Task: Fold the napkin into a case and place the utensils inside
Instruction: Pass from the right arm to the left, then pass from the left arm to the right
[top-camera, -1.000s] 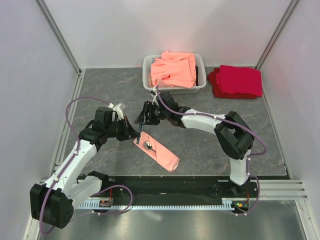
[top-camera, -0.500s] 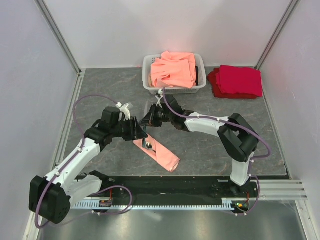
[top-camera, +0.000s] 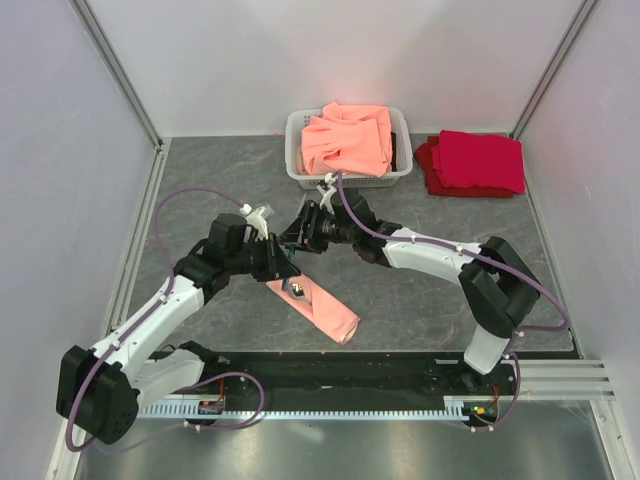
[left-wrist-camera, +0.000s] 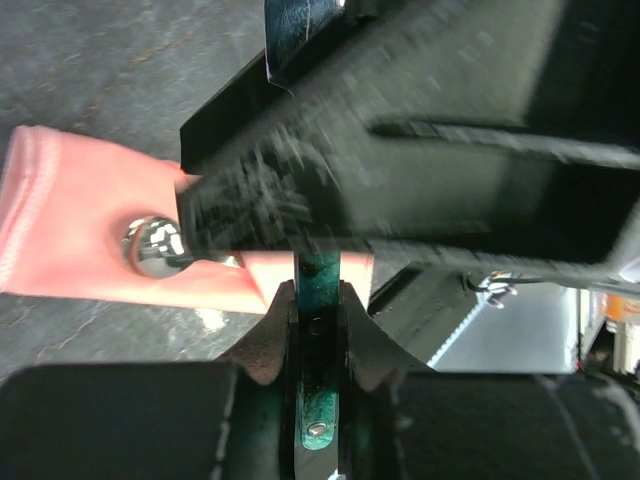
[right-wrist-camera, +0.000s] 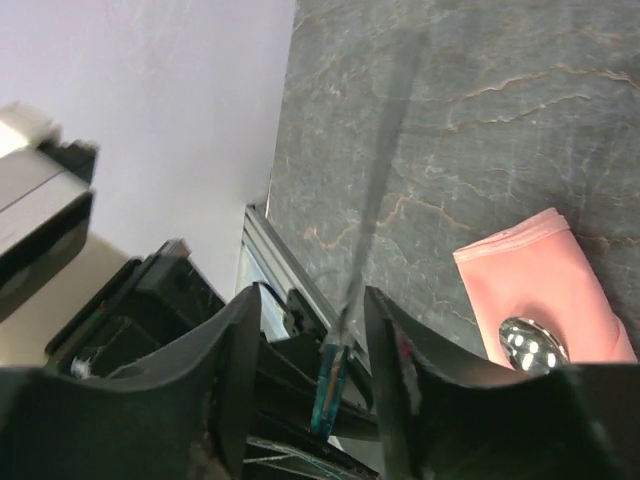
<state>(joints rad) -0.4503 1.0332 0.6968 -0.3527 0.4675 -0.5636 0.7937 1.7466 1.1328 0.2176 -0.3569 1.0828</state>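
Top external: spoon (top-camera: 297, 291) on folded napkin (top-camera: 326, 311), cloths (top-camera: 348, 140) in basket (top-camera: 350, 181)

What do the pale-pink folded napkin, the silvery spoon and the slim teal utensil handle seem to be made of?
Pale-pink folded napkin: thin matte cloth; a stitched hem shows.
Silvery spoon: polished metal, by its mirror-like glints.
Slim teal utensil handle: probably glossy plastic, with a small metal rivet; painted metal is possible.

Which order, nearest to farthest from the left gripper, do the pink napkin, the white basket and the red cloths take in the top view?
From the left gripper:
1. napkin, right beside it, toward the near edge.
2. white basket, back middle.
3. red cloths, back right corner.
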